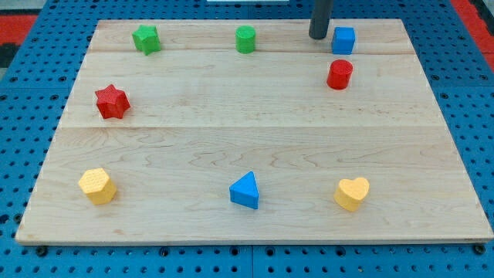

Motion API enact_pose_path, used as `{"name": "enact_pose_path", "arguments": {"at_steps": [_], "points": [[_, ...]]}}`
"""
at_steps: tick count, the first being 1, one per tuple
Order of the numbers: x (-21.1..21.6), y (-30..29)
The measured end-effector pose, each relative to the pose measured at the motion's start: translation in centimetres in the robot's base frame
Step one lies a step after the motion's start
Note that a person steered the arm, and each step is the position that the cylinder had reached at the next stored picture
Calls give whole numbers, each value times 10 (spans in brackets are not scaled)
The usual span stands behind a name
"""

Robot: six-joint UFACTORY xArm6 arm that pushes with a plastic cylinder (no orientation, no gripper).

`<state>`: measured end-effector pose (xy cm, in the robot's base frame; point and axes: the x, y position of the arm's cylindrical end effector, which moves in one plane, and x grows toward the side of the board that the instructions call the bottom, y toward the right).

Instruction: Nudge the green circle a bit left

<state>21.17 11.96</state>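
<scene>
The green circle is a short green cylinder near the view's top, middle of the wooden board. My tip is the lower end of a dark rod at the view's top right. It stands well to the right of the green circle and just left of the blue cube, apart from both.
A green star lies at the top left. A red cylinder sits below the blue cube. A red star is at the left. A yellow hexagon, a blue triangle and a yellow heart line the bottom.
</scene>
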Motion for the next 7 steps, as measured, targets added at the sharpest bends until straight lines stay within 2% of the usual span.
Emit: {"name": "enact_pose_path", "arguments": {"at_steps": [1, 3, 4, 5, 7], "points": [[-18, -13], [-19, -6], [-16, -34], [-16, -93], [-16, -94]]}}
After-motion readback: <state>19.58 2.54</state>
